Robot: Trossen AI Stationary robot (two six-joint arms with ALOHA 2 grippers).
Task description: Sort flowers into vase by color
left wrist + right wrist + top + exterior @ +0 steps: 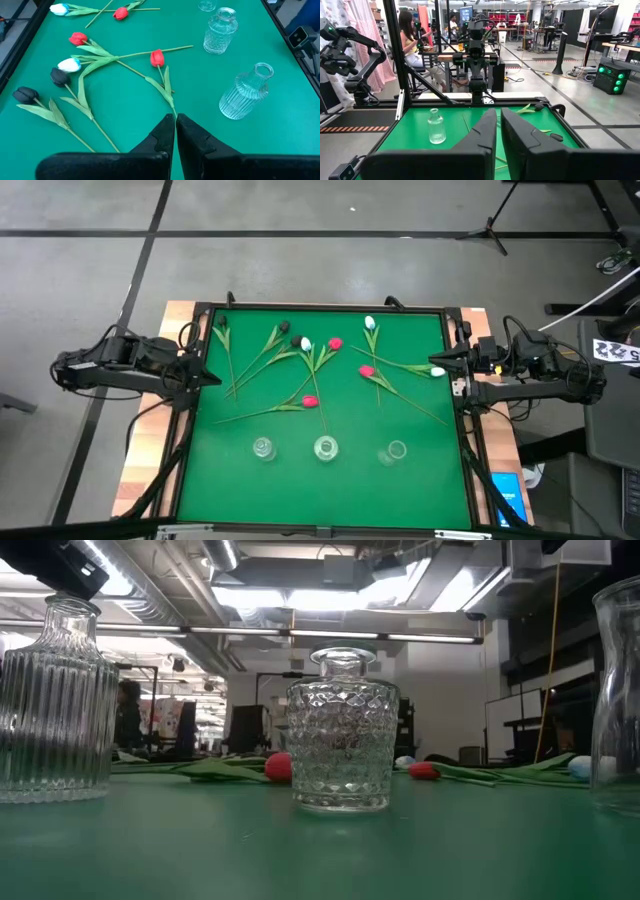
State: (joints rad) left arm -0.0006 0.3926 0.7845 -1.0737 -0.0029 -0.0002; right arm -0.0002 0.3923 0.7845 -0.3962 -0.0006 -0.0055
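Note:
Several artificial tulips lie flat on the far half of the green table point(210, 480), their stems crossing. There are red heads point(310, 400) point(366, 370) point(334, 343), white heads point(306, 344) point(370, 323) point(437, 371) and black heads point(284, 327) point(296, 341). In the left wrist view the same heads show as red point(157, 57), white point(69, 64) and black point(25, 94). My left gripper point(212, 377) point(175, 119) is shut at the table's left edge and points inward. My right gripper point(437, 360) point(498, 114) is shut at the right edge, above the white head there. Neither gripper holds anything.
Three glass vases stand upright in a row along the near side: a ribbed one point(263, 448) point(245, 92), a diamond-cut one point(326, 448) point(342, 730) and a third point(396, 450). A black frame point(330, 307) rims the table. A seated person point(410, 40) shows beyond the table.

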